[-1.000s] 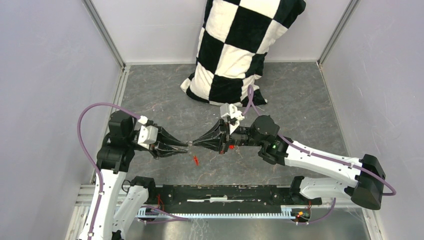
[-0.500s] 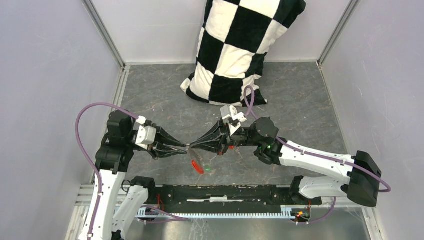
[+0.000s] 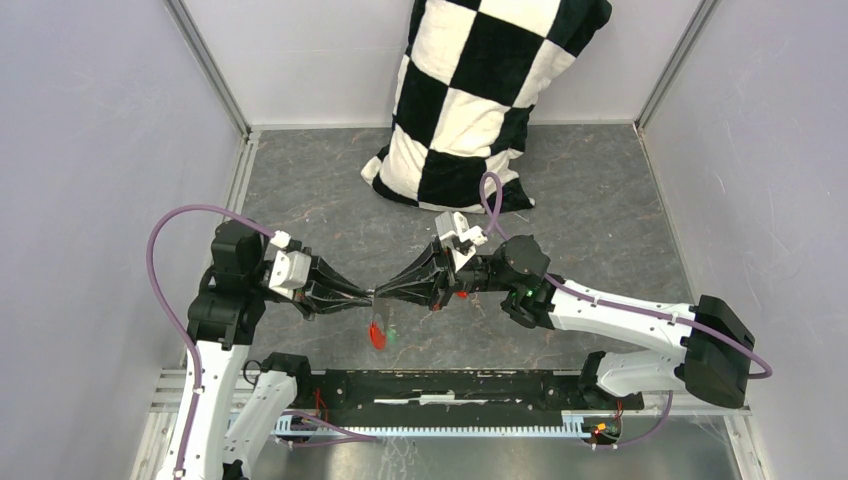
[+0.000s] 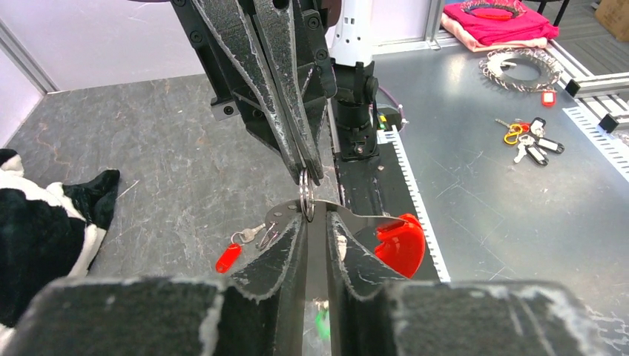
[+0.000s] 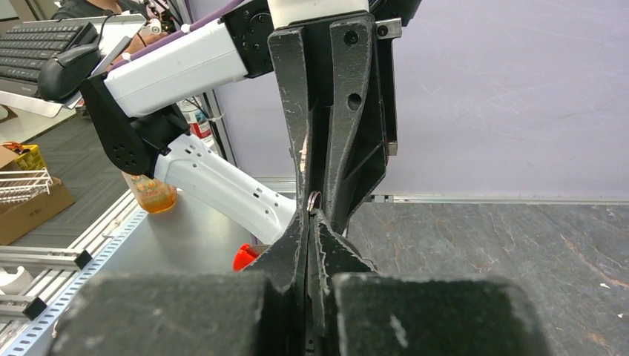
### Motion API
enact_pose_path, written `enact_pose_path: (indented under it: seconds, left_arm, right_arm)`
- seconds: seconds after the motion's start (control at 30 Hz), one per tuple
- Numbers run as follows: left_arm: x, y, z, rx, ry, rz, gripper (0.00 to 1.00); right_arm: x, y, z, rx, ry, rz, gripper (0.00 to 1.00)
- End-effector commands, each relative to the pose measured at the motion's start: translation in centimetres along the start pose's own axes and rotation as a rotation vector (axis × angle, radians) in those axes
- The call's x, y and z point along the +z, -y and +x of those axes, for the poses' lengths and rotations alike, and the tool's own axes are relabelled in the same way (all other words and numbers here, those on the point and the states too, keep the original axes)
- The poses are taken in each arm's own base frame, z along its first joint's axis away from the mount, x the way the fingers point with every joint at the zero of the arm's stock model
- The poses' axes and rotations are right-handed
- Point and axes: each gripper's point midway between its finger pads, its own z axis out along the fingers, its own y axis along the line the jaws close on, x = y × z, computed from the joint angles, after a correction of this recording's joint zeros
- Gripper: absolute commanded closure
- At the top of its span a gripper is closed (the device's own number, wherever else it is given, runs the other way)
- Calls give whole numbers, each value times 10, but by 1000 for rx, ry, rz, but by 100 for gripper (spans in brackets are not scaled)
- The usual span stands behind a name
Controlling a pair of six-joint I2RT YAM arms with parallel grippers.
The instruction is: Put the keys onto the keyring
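Note:
My left gripper (image 3: 368,295) and right gripper (image 3: 382,292) meet tip to tip above the table. The right is shut and the left is closing on the keyring's silver wire ring (image 4: 305,196), which also shows in the right wrist view (image 5: 313,200). The keyring's red-and-grey fob (image 3: 376,335) hangs below the tips and also shows in the left wrist view (image 4: 400,241). The green-headed key (image 3: 392,333) dangles beside the fob and shows between my left fingers (image 4: 321,322). The red-headed key (image 4: 228,257) lies on the table on a small ring, under the right arm (image 3: 461,294).
A black-and-white checkered pillow (image 3: 470,100) leans at the back wall. A black rail (image 3: 450,385) runs along the near edge. Walls close in on both sides. Spare keys (image 4: 527,141) lie on the metal bench beyond the rail.
The right gripper has shifted slightly left, still joined with the left one at the ring. The fob and green key swung out to the right, then settled hanging straight below the tips.

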Motion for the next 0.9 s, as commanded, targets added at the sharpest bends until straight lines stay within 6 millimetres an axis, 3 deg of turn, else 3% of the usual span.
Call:
enact_pose_path:
  seconds: [0.0, 0.33, 0.5, 0.6, 0.7, 0.87]
  left_arm:
    - [1, 15, -16, -14, 43, 77, 80]
    - [1, 15, -19, -15, 43, 78, 82]
    - [1, 14, -16, -5, 35, 63, 98]
    - [0, 11, -12, 57, 15, 24, 98]
    - [-1, 5, -6, 146, -13, -27, 98]
    - [-3, 0, -2, 244, -38, -65, 98]
  right_arm:
    - [4, -4, -12, -69, 40, -17, 99]
    - [3, 3, 6, -115, -5, 29, 99]
    - [4, 2, 6, -126, -18, 26, 98]
    - [0, 7, 10, -129, -92, 58, 78]
    - [-6, 10, 10, -171, -200, 82, 65]
    - [-9, 16, -1, -240, -361, 94, 56]
